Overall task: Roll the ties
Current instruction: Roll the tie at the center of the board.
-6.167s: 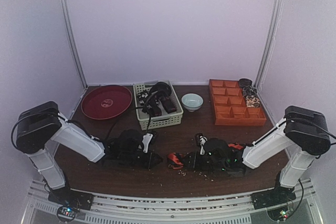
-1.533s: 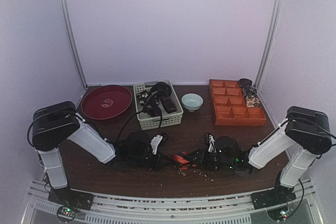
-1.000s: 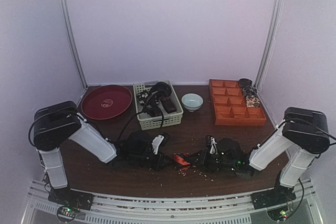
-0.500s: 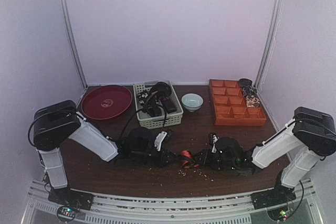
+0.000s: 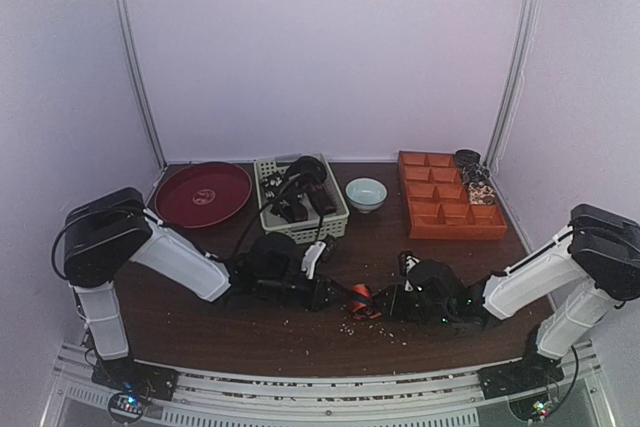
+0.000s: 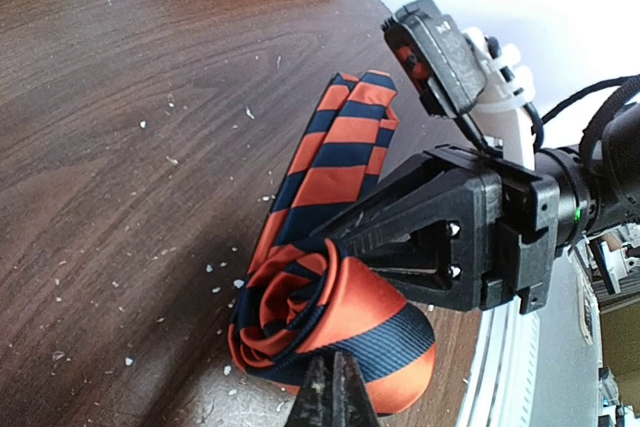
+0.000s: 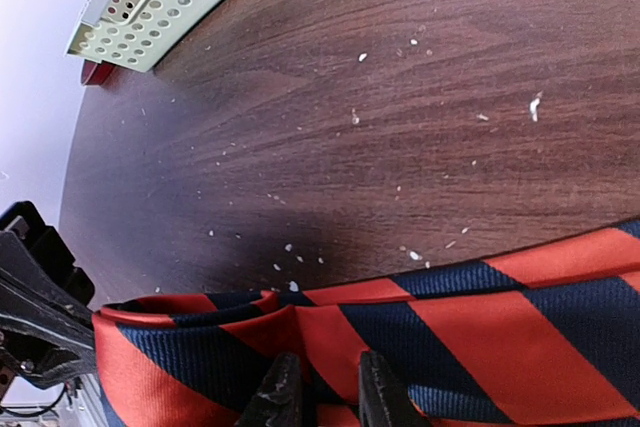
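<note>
**A:** Item one, nearest the arms?

**B:** Striped tie (image 6: 335, 312), orange-red with dark diagonal bands. It lies on the table (image 5: 200, 319), near the front and about mid-width, between the two grippers. One end is wound into a loose coil, and the rest lies flat on the wood beside the right gripper.

**A:** Left gripper?

**B:** Left gripper (image 6: 338, 399), fingers pressed together. The tips touch the coil's near edge. Whether any cloth is pinched between them cannot be told.

**A:** Right gripper?

**B:** Right gripper (image 7: 326, 393), jaws narrowly apart and clamped on the striped tie. Striped cloth shows in the gap between its fingers (image 7: 284, 387). In the overhead view it faces the left gripper across the coil.

**A:** Table surface there?

**B:** Dark wood, with pale specks (image 7: 534, 104) scattered around the tie.

**A:** Farther back, from the left?

**B:** Red plate (image 5: 203, 194), round, at the far left. Beside it is a pale perforated basket (image 5: 272, 230) holding dark ties (image 5: 322, 199), with a black cable across it. Then comes a small pale bowl (image 5: 366, 193), upright, just to the right of the basket.

**A:** Far right?

**B:** Orange tray (image 5: 440, 215), divided into compartments. Small dark and speckled pieces sit along its right side, too small to identify.
</note>
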